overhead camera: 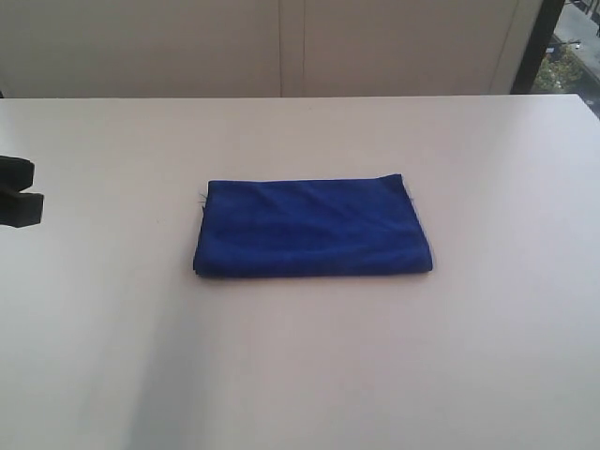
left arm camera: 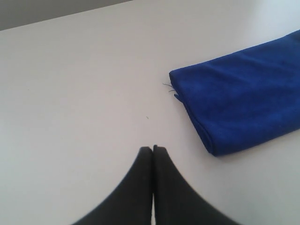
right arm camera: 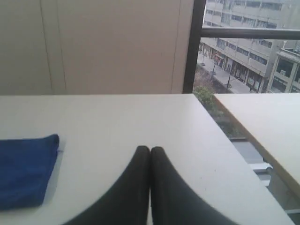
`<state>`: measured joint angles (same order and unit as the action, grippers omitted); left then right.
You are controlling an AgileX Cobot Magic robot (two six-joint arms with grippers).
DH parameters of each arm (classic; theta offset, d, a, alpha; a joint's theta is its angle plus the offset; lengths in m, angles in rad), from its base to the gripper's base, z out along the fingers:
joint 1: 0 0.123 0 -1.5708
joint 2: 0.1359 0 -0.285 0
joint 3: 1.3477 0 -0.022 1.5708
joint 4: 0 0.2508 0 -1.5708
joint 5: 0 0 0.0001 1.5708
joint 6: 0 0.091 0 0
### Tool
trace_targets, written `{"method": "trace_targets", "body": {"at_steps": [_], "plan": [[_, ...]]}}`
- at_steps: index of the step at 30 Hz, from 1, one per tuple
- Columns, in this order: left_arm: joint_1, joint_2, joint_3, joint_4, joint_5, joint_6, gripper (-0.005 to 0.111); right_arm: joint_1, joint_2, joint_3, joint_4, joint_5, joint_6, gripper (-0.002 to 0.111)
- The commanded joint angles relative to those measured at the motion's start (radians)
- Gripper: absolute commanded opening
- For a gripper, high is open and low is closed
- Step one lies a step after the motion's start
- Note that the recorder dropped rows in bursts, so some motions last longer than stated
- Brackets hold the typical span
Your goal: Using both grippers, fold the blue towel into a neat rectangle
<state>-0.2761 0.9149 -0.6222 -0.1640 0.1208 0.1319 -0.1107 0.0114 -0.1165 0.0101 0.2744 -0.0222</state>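
Note:
The blue towel (overhead camera: 314, 228) lies folded into a compact rectangle in the middle of the white table (overhead camera: 300, 375). One folded corner of the blue towel (left arm camera: 239, 108) shows in the left wrist view, and an end of the blue towel (right arm camera: 23, 168) in the right wrist view. My left gripper (left arm camera: 153, 148) is shut, empty, and well clear of the cloth; in the exterior view only a black part of the left arm (overhead camera: 17, 192) pokes in at the left edge. My right gripper (right arm camera: 150, 149) is shut on nothing, off to the towel's right, out of the exterior view.
The table's right edge (right arm camera: 225, 140) runs close to the right gripper, with a gap and a second table (right arm camera: 267, 122) beyond it. A pale wall (overhead camera: 281, 47) stands behind the table, and a window (right arm camera: 243, 51) at the right.

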Motion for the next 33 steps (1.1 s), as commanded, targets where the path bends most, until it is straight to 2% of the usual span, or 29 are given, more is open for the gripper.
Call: {"method": "trace_targets", "body": {"at_steps": [1, 6, 16, 23, 33], "plan": [[0.0, -0.008, 0.005, -0.002, 0.004, 0.002, 0.0, -0.011, -0.011, 0.061, -0.01, 0.011, 0.004, 0.0], [0.0, -0.008, 0.005, -0.002, 0.002, 0.002, 0.0, -0.011, -0.011, 0.116, -0.002, 0.016, 0.004, 0.0], [0.0, -0.008, 0.005, -0.002, 0.002, 0.002, 0.0, -0.009, -0.011, 0.116, 0.005, 0.067, 0.004, 0.0], [0.0, -0.008, 0.005, -0.002, 0.002, 0.002, 0.0, 0.058, -0.011, 0.116, 0.005, 0.067, 0.004, 0.0], [0.0, -0.008, 0.005, -0.002, 0.002, 0.002, 0.0, 0.069, -0.011, 0.116, 0.005, 0.067, 0.004, 0.0]]}}
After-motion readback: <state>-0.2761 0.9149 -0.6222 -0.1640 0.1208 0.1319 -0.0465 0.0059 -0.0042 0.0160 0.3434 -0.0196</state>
